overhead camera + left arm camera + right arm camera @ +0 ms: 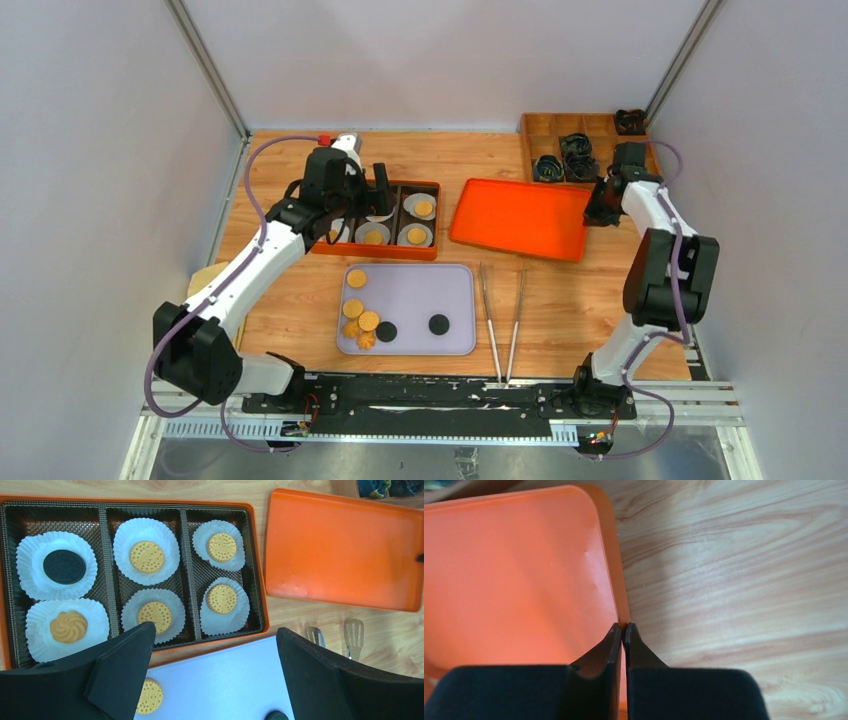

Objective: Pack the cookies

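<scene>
My left gripper [215, 637] hangs wide apart; the cookies [147, 557] lie flat, face up, in the box [258, 580] beyond its tips. My right gripper [624, 629] pinches the rim of the orange lid [519, 570].

Left arm [250, 262]: base at near-left corner, stretched diagonally toward far edge, left of centre. Left gripper [215, 632] slanting well forward, fingers spread wide, nothing between them.

Right arm [660, 265]: base at near edge, right side; elbow folded high by right edge, forearm angled toward far-right corner. Right gripper [624, 627] low, fingers pressed together, pinching rim of orange lid [514, 575].
</scene>
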Action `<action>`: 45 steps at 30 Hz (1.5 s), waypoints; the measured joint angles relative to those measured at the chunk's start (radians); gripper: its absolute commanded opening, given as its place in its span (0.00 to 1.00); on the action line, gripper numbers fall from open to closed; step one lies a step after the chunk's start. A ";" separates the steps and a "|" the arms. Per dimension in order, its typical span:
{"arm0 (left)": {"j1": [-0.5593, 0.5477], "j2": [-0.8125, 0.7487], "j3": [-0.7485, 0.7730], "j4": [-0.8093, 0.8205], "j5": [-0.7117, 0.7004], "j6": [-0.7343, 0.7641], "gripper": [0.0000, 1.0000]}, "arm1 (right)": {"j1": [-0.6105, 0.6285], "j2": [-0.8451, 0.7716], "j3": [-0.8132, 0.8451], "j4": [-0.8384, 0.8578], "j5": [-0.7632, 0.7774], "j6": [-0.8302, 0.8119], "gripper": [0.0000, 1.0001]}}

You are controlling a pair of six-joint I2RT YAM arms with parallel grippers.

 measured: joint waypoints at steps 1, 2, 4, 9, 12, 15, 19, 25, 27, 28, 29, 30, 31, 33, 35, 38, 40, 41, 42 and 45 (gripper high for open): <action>0.000 0.004 0.000 0.005 0.003 0.000 0.97 | 0.000 -0.042 -0.006 -0.001 -0.004 0.000 0.00; 0.000 0.009 0.000 0.010 0.006 0.000 0.97 | 0.000 -0.079 -0.008 -0.004 -0.006 0.000 0.00; 0.000 0.018 0.000 0.023 0.017 0.000 0.97 | 0.000 -0.142 -0.012 -0.005 -0.007 0.000 0.00; -0.003 0.047 0.000 0.087 0.075 0.000 0.97 | 0.001 -0.282 -0.016 -0.003 -0.010 0.013 0.00; -0.019 0.079 0.004 0.127 0.112 0.005 0.97 | 0.001 -0.340 -0.016 -0.011 -0.017 0.019 0.00; -0.039 0.119 0.024 0.150 0.144 0.014 0.97 | 0.001 -0.397 -0.016 -0.030 -0.042 0.019 0.00; -0.051 0.158 0.043 0.212 0.190 0.023 0.98 | 0.001 -0.459 -0.016 -0.038 -0.092 0.022 0.00; -0.051 0.233 0.084 0.303 0.225 0.045 0.98 | 0.001 -0.520 -0.016 -0.054 -0.190 0.026 0.00; -0.051 0.267 0.101 0.330 0.238 0.049 0.98 | 0.001 -0.530 -0.016 -0.061 -0.225 0.026 0.00; -0.051 0.282 0.106 0.340 0.245 0.049 0.98 | 0.001 -0.533 -0.016 -0.065 -0.242 0.027 0.00; -0.051 0.293 0.109 0.349 0.251 0.049 0.98 | 0.001 -0.535 -0.016 -0.068 -0.257 0.027 0.00; -0.051 0.304 0.116 0.356 0.256 0.049 0.98 | 0.001 -0.536 -0.016 -0.072 -0.273 0.028 0.00; -0.051 0.316 0.123 0.362 0.262 0.049 0.98 | 0.001 -0.537 -0.016 -0.074 -0.292 0.030 0.00; -0.051 0.336 0.140 0.375 0.269 0.050 0.97 | 0.001 -0.537 -0.016 -0.076 -0.316 0.033 0.00; -0.051 0.361 0.164 0.386 0.278 0.049 0.90 | 0.001 -0.536 -0.016 -0.080 -0.351 0.037 0.00; -0.051 0.393 0.198 0.403 0.306 0.042 0.70 | 0.002 -0.534 -0.018 -0.079 -0.381 0.041 0.00; -0.051 0.407 0.213 0.413 0.328 0.027 0.51 | 0.004 -0.530 -0.029 -0.072 -0.393 0.043 0.00; -0.051 0.412 0.217 0.419 0.343 0.020 0.43 | 0.004 -0.527 -0.037 -0.068 -0.398 0.045 0.00; -0.051 0.413 0.219 0.426 0.357 0.013 0.35 | 0.005 -0.521 -0.045 -0.065 -0.404 0.048 0.00; -0.044 0.414 0.219 0.436 0.370 -0.007 0.19 | 0.005 -0.494 -0.059 -0.062 -0.388 0.049 0.00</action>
